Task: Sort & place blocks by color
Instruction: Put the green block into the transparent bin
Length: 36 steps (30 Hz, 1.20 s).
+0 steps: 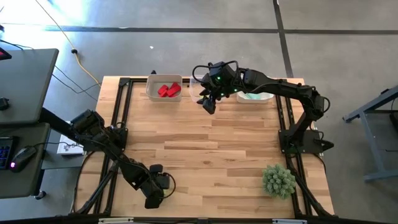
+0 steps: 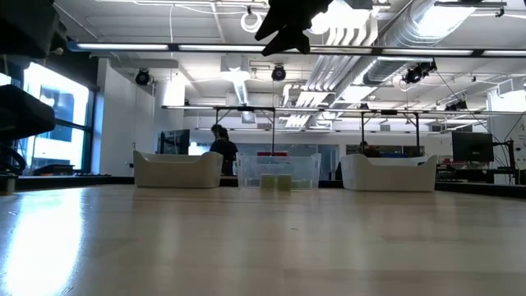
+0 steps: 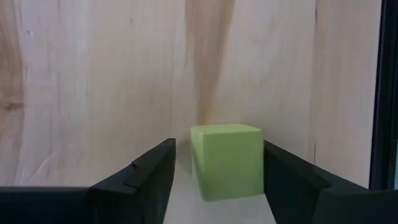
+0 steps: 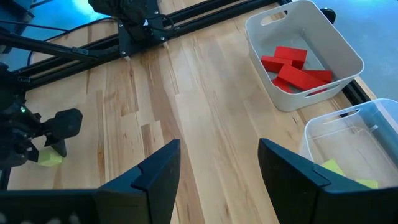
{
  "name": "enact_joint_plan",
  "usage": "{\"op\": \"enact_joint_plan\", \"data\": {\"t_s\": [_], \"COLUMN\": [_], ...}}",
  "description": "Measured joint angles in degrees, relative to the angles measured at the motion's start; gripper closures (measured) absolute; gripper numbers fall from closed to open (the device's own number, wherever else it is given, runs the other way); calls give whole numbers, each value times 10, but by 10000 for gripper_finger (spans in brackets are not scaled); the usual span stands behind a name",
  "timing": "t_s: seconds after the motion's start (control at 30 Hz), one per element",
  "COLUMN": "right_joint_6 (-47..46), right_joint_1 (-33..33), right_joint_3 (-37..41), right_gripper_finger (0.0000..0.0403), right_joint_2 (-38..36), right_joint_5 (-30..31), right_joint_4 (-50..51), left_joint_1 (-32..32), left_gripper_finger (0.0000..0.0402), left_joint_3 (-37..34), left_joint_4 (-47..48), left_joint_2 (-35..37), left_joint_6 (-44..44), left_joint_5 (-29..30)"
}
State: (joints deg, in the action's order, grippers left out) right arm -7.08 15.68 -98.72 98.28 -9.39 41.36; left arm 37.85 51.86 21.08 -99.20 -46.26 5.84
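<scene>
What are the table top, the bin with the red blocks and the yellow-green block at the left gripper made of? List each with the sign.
Table top: pale wood planks, smooth finish; grain and seams show.
White bin: likely opaque moulded plastic; thin walls, rounded corners, a handle slot.
Yellow-green block: matte, uniform colour, crisp edges; painted wood or foam, can't tell. It sits between the open left gripper's fingers.

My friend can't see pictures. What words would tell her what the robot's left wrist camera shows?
A yellow-green cube sits on the pale wooden table, between the left gripper's two open dark fingers, nearer one finger with a gap to the other. A black frame rail runs along one edge.
</scene>
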Motion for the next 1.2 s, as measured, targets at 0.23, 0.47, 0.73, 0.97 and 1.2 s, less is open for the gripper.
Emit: {"op": "enact_joint_plan", "data": {"t_s": [0.23,0.47,0.73,0.97,1.2], "right_joint_6": [0,-6,-6,-6,-5], "right_joint_1": [0,0,0,0,2], "right_joint_3": [0,0,0,0,0], "right_gripper_finger": [202,202,202,202,202], "right_joint_2": [0,0,0,0,0], "right_joint_5": [0,0,0,0,10], "right_joint_4": [0,0,0,2,5], "left_joint_1": [-3,-32,-90,-158,-240], "left_gripper_finger": [273,297,297,297,297], "left_joint_3": [0,0,0,0,0], "left_joint_4": [1,5,42,61,76], "left_joint_2": [0,5,24,65,114], "left_joint_6": [15,40,114,188,269], "left_joint_5": [0,-19,-41,-39,-16]}}
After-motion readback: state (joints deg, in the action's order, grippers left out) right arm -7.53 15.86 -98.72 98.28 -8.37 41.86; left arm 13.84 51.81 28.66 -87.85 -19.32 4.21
